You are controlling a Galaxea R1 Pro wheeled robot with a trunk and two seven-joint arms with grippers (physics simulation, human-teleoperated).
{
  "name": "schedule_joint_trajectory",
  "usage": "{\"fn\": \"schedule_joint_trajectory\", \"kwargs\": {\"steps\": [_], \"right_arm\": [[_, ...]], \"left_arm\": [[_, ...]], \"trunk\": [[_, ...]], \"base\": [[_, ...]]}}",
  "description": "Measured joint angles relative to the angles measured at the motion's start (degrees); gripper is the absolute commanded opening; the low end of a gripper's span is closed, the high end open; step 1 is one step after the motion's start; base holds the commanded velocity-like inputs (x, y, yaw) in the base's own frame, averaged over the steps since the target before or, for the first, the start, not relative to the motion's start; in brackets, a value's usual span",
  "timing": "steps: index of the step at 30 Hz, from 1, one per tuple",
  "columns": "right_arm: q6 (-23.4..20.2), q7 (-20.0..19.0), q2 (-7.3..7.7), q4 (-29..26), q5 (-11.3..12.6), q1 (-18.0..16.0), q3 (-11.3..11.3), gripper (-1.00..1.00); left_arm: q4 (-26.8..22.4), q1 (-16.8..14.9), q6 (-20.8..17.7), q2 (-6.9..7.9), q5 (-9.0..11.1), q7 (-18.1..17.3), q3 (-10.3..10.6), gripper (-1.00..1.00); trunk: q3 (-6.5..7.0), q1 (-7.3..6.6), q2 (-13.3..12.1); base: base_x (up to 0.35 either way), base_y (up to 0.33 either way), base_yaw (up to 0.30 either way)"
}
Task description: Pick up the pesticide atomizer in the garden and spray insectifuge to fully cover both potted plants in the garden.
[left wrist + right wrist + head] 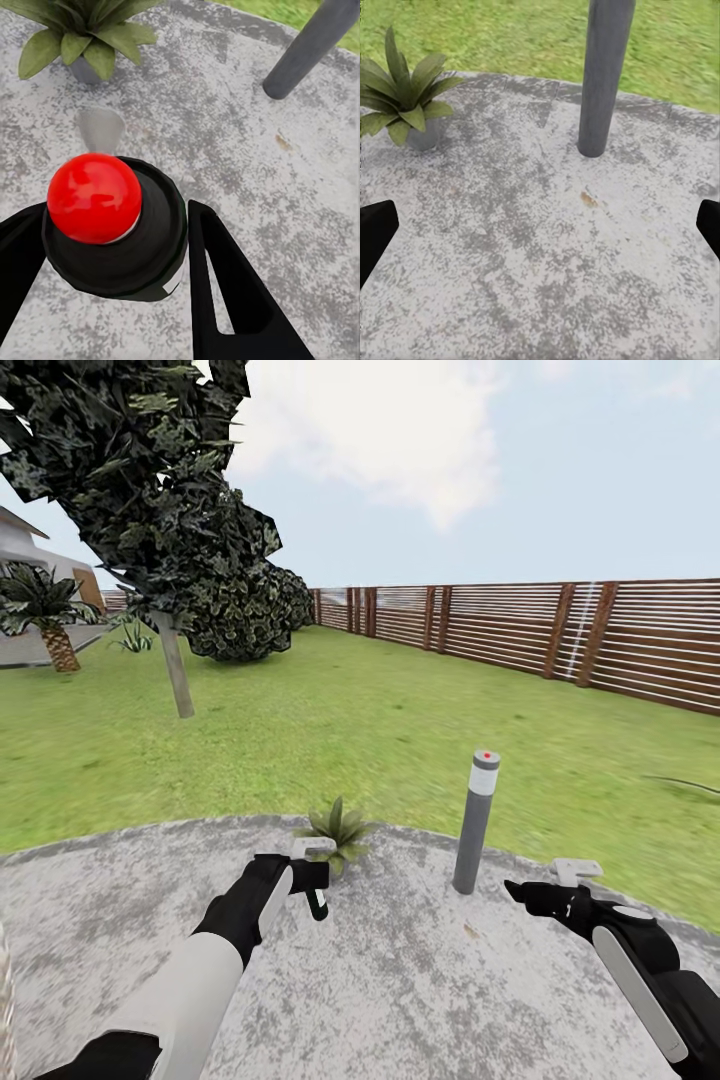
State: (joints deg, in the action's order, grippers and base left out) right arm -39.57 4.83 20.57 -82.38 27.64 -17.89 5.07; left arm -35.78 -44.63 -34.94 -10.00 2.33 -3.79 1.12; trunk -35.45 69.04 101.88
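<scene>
My left gripper (308, 882) is shut on the pesticide atomizer (317, 904), a slim dark bottle with a white band that hangs over the grey patio. In the left wrist view the atomizer (127, 251) shows a red ball top, with a black finger (225, 300) on each side. One potted plant (338, 830), a low olive-green rosette, sits at the patio's far edge just beyond the left gripper; the wrist views show it too (82, 37) (405, 97). My right gripper (530, 895) hovers open over the patio at the right, its fingertips (375, 232) wide apart.
A grey bollard lamp (476, 822) stands on the patio (400, 980) between the two grippers, right of the plant. Lawn (380, 730) stretches beyond to a brown slatted fence (560, 630). A tree (175, 660) and a palm (50, 620) stand at the left.
</scene>
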Motion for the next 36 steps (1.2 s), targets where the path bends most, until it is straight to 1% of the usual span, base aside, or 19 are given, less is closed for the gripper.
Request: {"fn": "schedule_joint_trajectory", "kwargs": {"steps": [1, 9, 12, 14, 15, 16, 17, 18, 19, 20, 22, 24, 25, 26, 29, 31, 32, 35, 36], "right_arm": [[0.0, 0.01, 0.02, 0.0, 0.0, 0.0, 0.0, 1.0], [0.0, 0.04, -0.07, 1.12, -0.18, 0.0, 0.15, 1.0], [-0.73, -0.09, 0.09, 1.26, -1.49, 0.0, -0.03, 1.0], [-3.36, -0.24, 0.85, 1.16, -1.85, -0.07, -0.17, 1.0], [-5.01, -0.33, 1.92, 1.14, -1.99, -0.12, -0.2, 1.0], [-6.42, -0.55, 3.44, 1.18, -2.06, -0.18, -0.2, 1.0], [-7.67, -1.95, 6.09, 1.22, -2.07, -0.26, -0.12, 1.0], [-8.14, -4.35, 7.87, 1.24, -1.65, -0.32, -0.04, 1.0], [-8.43, -7.91, 9.32, 1.25, -1.19, -0.49, 0.02, 1.0], [-8.66, -13.38, 10.47, 1.23, -1.12, -0.65, 0.02, 1.0], [-8.68, -30.49, 13.57, 1.08, -1.46, -0.93, -0.01, 1.0], [-8.43, -39.29, 16.31, 0.94, -1.89, -0.99, -0.02, 1.0], [-8.23, -42.5, 17.74, 0.9, -2.0, -1.01, -0.02, 1.0], [-7.86, -46.58, 19.27, 0.86, -2.06, -1.03, -0.03, 1.0], [-6.59, -53.49, 21.32, 0.83, -2.13, -1.04, -0.13, 1.0], [-5.35, -57.88, 22.53, 0.83, -2.15, -1.04, -0.2, 1.0], [-4.9, -59.88, 22.83, 0.82, -2.17, -1.04, -0.22, 1.0], [-4.54, -62.75, 23.1, 0.81, -2.2, -1.04, -0.23, 1.0], [-4.49, -63.55, 23.15, 0.81, -2.2, -1.04, -0.24, -1.0]], "left_arm": [[0.0, 0.0, 0.0, 0.0, 0.0, 0.0, 0.0, -1.0], [-0.11, 0.0, -0.01, 0.0, -0.08, 0.09, 0.0, -1.0], [-0.92, 0.0, 0.06, 0.0, -0.1, -0.05, 0.23, -1.0], [-2.99, 0.0, 0.08, 0.0, -0.07, -0.22, 0.97, -1.0], [-4.04, 0.0, 0.05, 0.0, 0.01, -0.63, 1.73, -1.0], [-4.9, 0.01, 0.03, 0.0, 0.08, -1.46, 3.0, -1.0], [-5.8, 0.0, -0.01, 0.0, 0.33, -3.62, 6.01, -1.0], [-6.32, 0.01, -0.01, 0.0, 0.25, -5.54, 8.67, -1.0], [-6.74, 0.0, 0.02, 0.0, 0.25, -7.55, 11.59, -1.0], [-7.02, -0.02, 0.03, 0.0, 0.24, -9.65, 14.91, -1.0], [-7.42, 0.0, 0.13, 0.08, 0.18, -14.24, 23.62, -1.0], [-7.52, 0.02, 0.27, 0.14, -0.09, -16.54, 28.23, -1.0], [-7.54, 0.02, 0.38, 0.16, -0.1, -17.67, 30.06, -1.0], [-7.57, 0.03, 0.64, 0.19, -0.05, -19.76, 32.37, -1.0], [-7.56, 0.03, 1.87, 0.3, -0.22, -26.09, 36.42, -1.0], [-7.54, 0.01, 3.97, 0.97, -0.43, -31.2, 38.42, -1.0], [-7.57, 0.01, 5.49, 1.25, -0.47, -33.28, 39.0, -1.0], [-7.59, 0.02, 8.37, 1.48, -0.7, -35.71, 39.77, -1.0], [-7.59, 0.03, 9.27, 1.5, -0.9, -36.25, 40.62, -1.0]], "trunk": [[0.18, -0.22, -0.4], [0.18, -0.23, -0.42], [0.19, -0.23, -0.42], [0.19, -0.23, -0.42], [0.19, -0.23, -0.41], [0.19, -0.23, -0.41], [0.19, -0.23, -0.41], [0.19, -0.23, -0.41], [0.18, -0.23, -0.41], [0.18, -0.23, -0.42], [0.18, -0.23, -0.41], [0.18, -0.23, -0.42], [0.18, -0.23, -0.42], [0.18, -0.23, -0.42], [0.18, -0.23, -0.42], [0.18, -0.23, -0.42], [0.18, -0.23, -0.42], [0.18, -0.23, -0.42], [0.18, -0.23, -0.42]], "base": [[0.0, 0.0, 0.0], [0.0, 0.0, 0.0], [0.0, 0.0, 0.0], [0.0, 0.0, 0.0], [0.0, 0.0, 0.0], [0.0, 0.0, 0.0], [0.0, 0.0, 0.0], [0.0, 0.0, 0.0], [0.0, 0.0, 0.0], [0.0, 0.0, 0.0], [0.0, 0.0, 0.0], [0.0, 0.0, 0.0], [0.0, 0.0, 0.0], [0.0, 0.0, 0.0], [0.0, 0.0, 0.0], [0.0, 0.0, 0.0], [0.0, 0.0, 0.0], [0.0, 0.0, 0.0], [0.0, 0.0, 0.0]]}}
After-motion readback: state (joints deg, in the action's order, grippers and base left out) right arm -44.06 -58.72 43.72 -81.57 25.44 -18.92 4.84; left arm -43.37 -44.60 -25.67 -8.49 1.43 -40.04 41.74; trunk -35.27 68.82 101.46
